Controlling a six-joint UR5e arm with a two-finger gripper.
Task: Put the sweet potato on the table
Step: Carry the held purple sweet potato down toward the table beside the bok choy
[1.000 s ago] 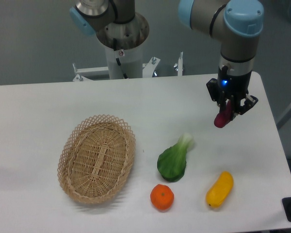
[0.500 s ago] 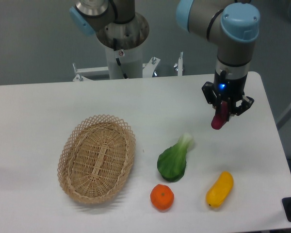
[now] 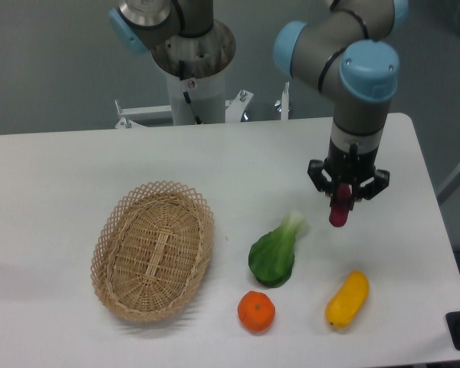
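The sweet potato (image 3: 339, 212) is a small reddish-purple tuber, hanging nearly upright from my gripper (image 3: 342, 201). The gripper is shut on its upper part. Its lower tip is well above the white table (image 3: 54, 176), right of the green leafy vegetable; it does not touch the tabletop. The arm comes down from the upper right.
An oval wicker basket (image 3: 153, 249) lies at the left. A green leafy vegetable (image 3: 276, 253) lies in the middle, a round orange fruit (image 3: 256, 311) in front of it, and a yellow elongated vegetable (image 3: 347, 298) at front right. The table's right edge is near.
The gripper has moved left and down toward the table with the sweet potato in it. The tuber now hangs more upright. Other objects have not moved.
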